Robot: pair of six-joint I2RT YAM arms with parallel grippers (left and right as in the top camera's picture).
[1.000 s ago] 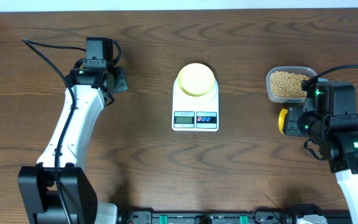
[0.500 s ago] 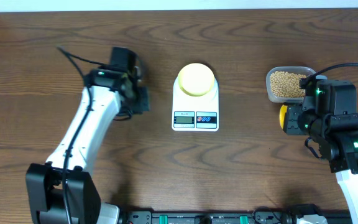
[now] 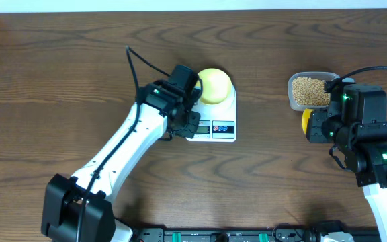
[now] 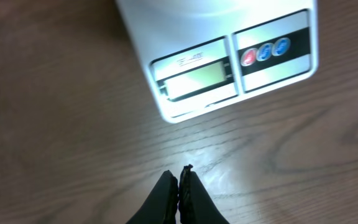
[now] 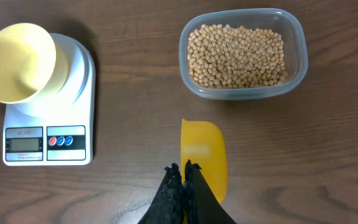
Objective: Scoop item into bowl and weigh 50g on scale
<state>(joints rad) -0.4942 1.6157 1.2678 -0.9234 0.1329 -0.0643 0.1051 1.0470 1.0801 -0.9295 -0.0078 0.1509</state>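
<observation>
The white scale point(image 3: 220, 129) stands mid-table with the pale-yellow bowl point(image 3: 214, 85) on its platform; in the right wrist view no beans show in the bowl point(image 5: 17, 62). My left gripper point(image 4: 179, 173) is shut with nothing in it, above the wood in front of the scale's grey display point(image 4: 194, 77). From overhead it point(image 3: 189, 124) sits at the scale's front-left corner. The beans point(image 5: 236, 55) fill a clear tub point(image 3: 294, 101) at the right. My right gripper point(image 5: 182, 168) is shut, holding the yellow scoop point(image 5: 204, 146) above the table.
The scale's red and blue buttons point(image 4: 265, 52) lie right of the display. The left arm's white link point(image 3: 123, 144) stretches diagonally from its base at the front left. The right arm's black wrist point(image 3: 358, 124) covers most of the scoop from overhead.
The left arm has swung right from the table's left side to the scale's front-left corner, its gripper staying shut. The right arm has not moved.
</observation>
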